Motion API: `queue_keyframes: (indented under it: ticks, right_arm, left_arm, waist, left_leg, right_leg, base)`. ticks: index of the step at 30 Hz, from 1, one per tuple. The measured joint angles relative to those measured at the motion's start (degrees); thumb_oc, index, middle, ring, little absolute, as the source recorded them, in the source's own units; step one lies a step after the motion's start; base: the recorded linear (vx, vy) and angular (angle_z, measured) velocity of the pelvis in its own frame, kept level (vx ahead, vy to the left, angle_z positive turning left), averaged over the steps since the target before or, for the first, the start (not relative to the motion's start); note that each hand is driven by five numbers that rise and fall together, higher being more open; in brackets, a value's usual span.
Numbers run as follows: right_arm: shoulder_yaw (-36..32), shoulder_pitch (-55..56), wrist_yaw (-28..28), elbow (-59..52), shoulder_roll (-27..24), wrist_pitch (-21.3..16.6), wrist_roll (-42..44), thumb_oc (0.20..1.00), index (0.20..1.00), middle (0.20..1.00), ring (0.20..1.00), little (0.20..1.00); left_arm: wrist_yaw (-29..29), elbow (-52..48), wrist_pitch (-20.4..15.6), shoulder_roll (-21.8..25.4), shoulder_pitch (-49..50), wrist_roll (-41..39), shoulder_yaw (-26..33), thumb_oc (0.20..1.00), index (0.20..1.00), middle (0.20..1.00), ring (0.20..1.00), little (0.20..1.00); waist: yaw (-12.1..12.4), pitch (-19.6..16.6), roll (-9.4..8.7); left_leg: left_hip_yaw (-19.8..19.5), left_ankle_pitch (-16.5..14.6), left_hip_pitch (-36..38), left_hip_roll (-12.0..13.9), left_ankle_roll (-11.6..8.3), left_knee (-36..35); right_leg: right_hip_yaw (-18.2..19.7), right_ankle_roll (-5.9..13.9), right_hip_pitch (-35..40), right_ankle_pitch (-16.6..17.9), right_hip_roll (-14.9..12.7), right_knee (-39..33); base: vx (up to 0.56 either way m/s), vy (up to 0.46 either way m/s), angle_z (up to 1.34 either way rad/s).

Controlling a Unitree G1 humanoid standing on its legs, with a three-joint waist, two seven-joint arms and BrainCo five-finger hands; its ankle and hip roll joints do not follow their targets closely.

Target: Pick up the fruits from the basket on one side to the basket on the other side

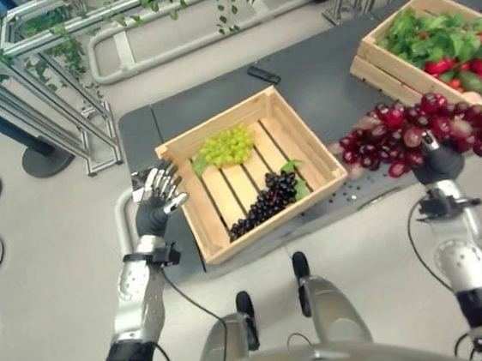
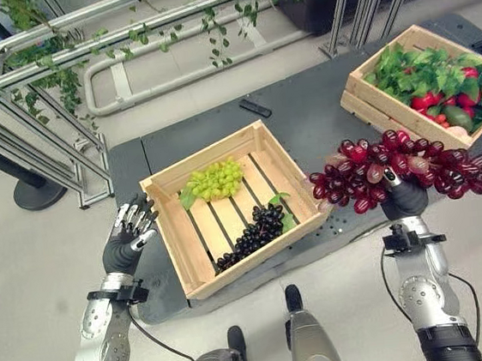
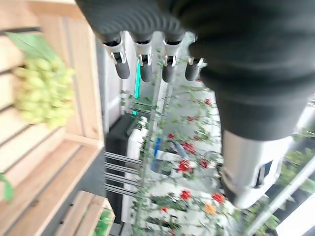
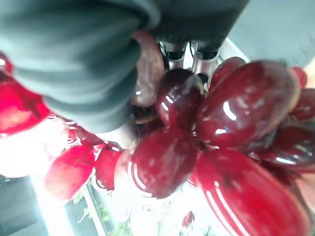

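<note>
Right hand (image 1: 437,162) at frame right gripping red grapes (image 1: 417,133), aloft between crates. Centre crate (image 1: 231,246): green grapes (image 1: 228,145), black grapes (image 1: 265,203). Upper-right crate (image 1: 366,59): greens. Left hand (image 1: 158,198) open, frame left.

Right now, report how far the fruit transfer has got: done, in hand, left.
Done: nothing can be confirmed as moved. In hand: the right hand is curled round the red grapes, held up between the middle crate and the right crate, which holds greens and red produce. Left: green grapes and black grapes lie in the middle crate. The left hand hovers open beside it.
</note>
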Motion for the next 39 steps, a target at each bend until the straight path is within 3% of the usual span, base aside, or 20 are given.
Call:
queue_keyframes:
  ticks: [5, 6, 7, 8, 10, 11, 12, 14, 16, 19, 20, 21, 22, 29, 31, 32, 35, 37, 38, 39]
  right_arm:
    - [-2.23, 3.94, -2.06, 0.58, 0.42, -0.22, -1.93, 0.200, 0.200, 0.200, 0.200, 0.200]
    - [-4.13, 6.19, -2.57, 0.59, 0.80, -0.19, -3.81, 0.200, 0.200, 0.200, 0.200, 0.200]
    - [-4.50, 6.96, -3.08, 0.64, 0.75, -0.31, -4.18, 0.200, 0.200, 0.200, 0.200, 0.200]
    - [-5.61, 8.61, -3.71, 0.63, 0.87, -0.39, -5.43, 0.200, 0.200, 0.200, 0.200, 0.200]
    - [-5.67, 8.79, -4.26, 0.86, 1.37, -0.68, -6.57, 0.200, 0.200, 0.200, 0.200, 0.200]
    - [-5.33, 6.93, -4.60, 2.28, 3.58, -0.73, -7.61, 0.200, 0.200, 0.200, 0.200, 0.200]
    - [-5.09, 6.42, -4.94, 2.07, 4.18, -0.70, -7.75, 0.200, 0.200, 0.200, 0.200, 0.200]
    - [-3.73, 7.43, -5.02, 1.45, 4.70, -0.54, -8.77, 0.200, 0.200, 0.200, 0.200, 0.200]
    - [-3.28, 7.95, -5.64, 1.20, 4.43, -0.59, -9.51, 0.200, 0.200, 0.200, 0.200, 0.200]
    - [-2.92, 7.16, -5.71, 0.58, 4.26, -0.75, -10.48, 0.200, 0.200, 0.200, 0.200, 0.200]
    - [-2.84, 6.59, -5.72, 0.09, 4.12, -0.83, -10.64, 0.200, 0.200, 0.200, 0.200, 0.200]
    - [-2.68, 6.16, -5.71, -0.01, 4.15, -0.86, -10.92, 0.200, 0.200, 0.200, 0.200, 0.200]
    - [-2.42, 5.26, -5.66, 0.01, 4.12, -0.85, -11.03, 0.200, 0.200, 0.200, 0.200, 0.200]
    - [-4.13, 9.49, -6.82, -0.77, 1.99, -1.32, -12.82, 0.200, 0.200, 0.200, 0.200, 0.200]
    - [-4.87, 9.46, -7.41, -0.85, 2.10, -1.63, -13.21, 0.200, 0.200, 0.200, 0.200, 0.200]
    - [-4.84, 9.28, -7.48, -1.23, 2.23, -1.60, -14.01, 0.200, 0.200, 0.200, 0.200, 0.200]
    - [-4.82, 9.62, -7.80, -4.15, 1.54, -1.74, -14.46, 0.200, 0.200, 0.200, 0.200, 0.200]
    - [-4.94, 9.56, -8.08, -6.10, 1.26, -2.04, -14.46, 0.200, 0.200, 0.200, 0.200, 0.200]
    - [-4.88, 9.62, -8.05, -6.45, 1.13, -2.07, -14.46, 0.200, 0.200, 0.200, 0.200, 0.200]
    - [-4.84, 9.74, -8.06, -6.29, 1.21, -2.20, -14.63, 0.200, 0.200, 0.200, 0.200, 0.200]
  left_arm:
    - [1.94, -0.33, -0.20, 0.98, 0.80, 0.12, 3.18, 1.000, 1.000, 1.000, 1.000, 1.000]
    - [2.57, -0.64, -0.21, 1.30, 0.85, 1.98, 3.21, 1.000, 1.000, 1.000, 1.000, 1.000]
    - [2.73, -1.28, -0.30, 1.62, 1.28, 2.64, 3.23, 1.000, 1.000, 1.000, 1.000, 1.000]
    - [3.15, -2.57, -0.66, 2.73, 1.49, 3.94, 3.19, 1.000, 1.000, 1.000, 1.000, 1.000]
    - [3.61, -3.20, -1.56, 3.63, 1.51, 4.64, 3.75, 1.000, 1.000, 1.000, 1.000, 1.000]
    - [4.93, -3.68, -2.21, 5.12, 1.47, 5.70, 5.06, 1.000, 1.000, 1.000, 1.000, 1.000]
    - [5.45, -3.66, -2.21, 5.13, 1.19, 6.46, 5.54, 1.000, 1.000, 1.000, 1.000, 1.000]
    - [6.90, -3.60, -2.23, 3.91, 1.76, 6.88, 7.23, 1.000, 1.000, 1.000, 1.000, 1.000]
    - [7.98, -4.29, -2.31, 3.75, 2.56, 7.04, 9.02, 1.000, 1.000, 1.000, 1.000, 1.000]
    - [9.14, -4.46, -2.44, 4.80, 2.51, 7.26, 9.99, 1.000, 1.000, 1.000, 1.000, 1.000]
    - [9.20, -4.70, -2.49, 4.81, 2.66, 7.37, 9.79, 1.000, 1.000, 1.000, 1.000, 1.000]
    - [9.21, -4.87, -2.56, 4.98, 2.83, 7.36, 9.89, 1.000, 1.000, 1.000, 1.000, 1.000]
    - [9.26, -4.77, -2.56, 4.62, 3.19, 7.36, 10.17, 1.000, 1.000, 1.000, 1.000, 1.000]
    - [9.38, -5.48, -2.72, 3.08, 3.36, 7.97, 9.83, 1.000, 1.000, 1.000, 1.000, 1.000]
    - [9.39, -5.54, -2.73, 2.88, 3.18, 7.97, 9.45, 1.000, 1.000, 1.000, 1.000, 1.000]
    - [9.51, -5.54, -2.65, 2.91, 2.59, 7.98, 9.40, 1.000, 1.000, 1.000, 1.000, 1.000]
    - [10.26, -6.21, -2.63, 2.63, 2.89, 8.03, 9.13, 1.000, 1.000, 1.000, 1.000, 1.000]
    - [10.82, -7.33, -2.74, 2.38, 3.27, 8.60, 9.06, 1.000, 1.000, 1.000, 1.000, 1.000]
    - [11.10, -8.04, -2.70, 2.34, 3.47, 8.87, 9.05, 1.000, 1.000, 1.000, 1.000, 1.000]
    - [11.47, -8.64, -2.99, 1.67, 3.32, 8.94, 9.24, 1.000, 1.000, 1.000, 1.000, 1.000]
  waist:
    - [-1.00, -1.22, -2.37]
    - [-1.67, -1.31, -3.03]
    - [-1.78, -1.34, -2.84]
    - [-4.20, -1.25, -3.60]
    - [-4.58, -1.13, -3.75]
    - [-5.52, -0.31, -4.88]
    - [-4.26, 0.30, -3.83]
    - [-2.40, 1.19, -2.27]
    - [-0.58, 1.12, -2.31]
    - [1.74, 0.29, -3.11]
    - [2.90, -0.31, -3.34]
    - [3.84, -0.46, -3.58]
    - [4.43, -0.76, -3.72]
    - [1.21, -3.56, -2.51]
    - [0.28, -3.78, -2.59]
    - [0.27, -3.41, -3.82]
    - [2.80, -3.52, -4.78]
    - [3.26, -3.23, -5.71]
    - [2.49, -3.31, -5.65]
    - [2.60, -3.33, -5.85]
  left_leg:
    - [2.88, -2.14, 0.86, -0.26, 1.01, 2.63]
    - [3.96, -3.08, 0.84, -1.07, 2.83, 4.03]
    - [3.77, -2.92, 0.77, -0.92, 3.18, 3.59]
    - [5.48, -2.14, 0.70, -2.05, 3.71, 3.97]
    - [8.49, -1.64, -0.19, -1.46, 4.67, 3.36]
    - [13.75, -1.58, -1.40, -1.21, 5.65, 4.58]
    - [15.97, -1.62, -1.96, 0.94, 6.51, 3.73]
    - [22.28, 0.54, 0.35, 3.52, 6.72, -0.77]
    - [29.47, 2.76, 3.39, 4.67, 6.84, -5.51]
    - [31.61, 3.27, 3.57, 4.84, 7.15, -7.16]
    - [32.42, 4.13, 3.32, 4.63, 5.97, -7.70]
    - [32.03, 4.34, 3.12, 4.19, 5.84, -7.70]
    - [31.58, 4.71, 2.73, 3.74, 5.28, -7.33]
    - [30.14, 5.77, 1.51, 5.90, 3.67, -4.46]
    - [29.63, 5.27, 1.10, 7.48, 2.80, -1.86]
    - [28.60, 4.38, -0.35, 10.06, 1.43, 5.45]
    - [23.20, 5.79, -2.76, 14.44, 0.30, 16.68]
    - [11.13, 3.33, -4.66, 9.92, -3.90, 18.90]
    - [9.50, 2.22, -5.80, 8.14, -4.40, 19.48]
    - [2.98, 0.90, -6.34, 3.59, -3.18, 14.16]
  right_leg:
    - [3.62, 1.46, 1.22, 0.98, 0.53, -0.66]
    - [4.82, 2.25, 1.94, 1.43, -0.28, -1.17]
    - [4.95, 2.91, 2.09, 1.14, -0.39, -1.46]
    - [5.37, 4.49, 2.12, 1.12, -1.34, -3.56]
    - [5.38, 7.92, 0.26, -0.62, -1.89, -4.49]
    - [3.40, 8.00, -0.45, -2.25, -3.10, -7.50]
    - [0.57, 8.18, -1.77, -1.61, -3.18, -5.08]
    - [-11.63, 5.47, -4.13, -4.13, -4.28, 10.03]
    - [-19.14, 4.60, 0.45, -8.82, -5.32, 18.78]
    - [-21.21, 6.07, 8.32, -13.22, -4.80, 17.91]
    - [-21.11, 5.85, 13.14, -14.98, -3.60, 10.20]
    - [-20.37, 5.49, 14.82, -15.02, -2.77, 5.28]
    - [-18.99, 0.98, 16.62, -14.62, -1.48, -0.69]
    - [-16.62, -2.63, 14.99, -15.48, 0.19, 1.38]
    - [-16.31, -3.51, 14.57, -16.12, 0.96, 2.30]
    - [-14.77, -5.09, 14.14, -17.44, 1.67, 4.97]
    - [-11.18, -6.65, 15.20, -16.71, 3.40, 5.68]
    - [-9.23, -8.30, 16.27, -16.07, 4.39, 4.41]
    - [-6.92, -9.29, 16.41, -15.49, 5.86, 3.35]
    - [-3.47, -9.54, 16.51, -14.78, 6.50, 1.90]
  base:
    - [-0.02, 0.198, -0.40]
    - [-0.14, 0.182, -0.28]
    - [-0.17, 0.159, -0.28]
    - [-0.17, 0.137, -0.22]
    - [-0.21, 0.224, -0.58]
    - [-0.24, 0.276, -1.04]
    - [-0.16, 0.169, -1.30]
    - [-0.15, 0.106, -1.41]
    - [-0.05, 0.036, -1.36]
    - [0.04, -0.069, -1.10]
    - [0.05, -0.128, -0.93]
    - [0.08, -0.120, -1.32]
    - [0.08, -0.132, -0.76]
    - [0.09, -0.187, -0.19]
    - [0.16, -0.255, -0.25]
    - [0.02, -0.244, -0.50]
    - [-0.05, -0.068, -1.03]
    - [0.05, 0.114, -1.03]
    - [0.10, 0.178, -0.92]
    - [0.13, 0.129, -1.03]
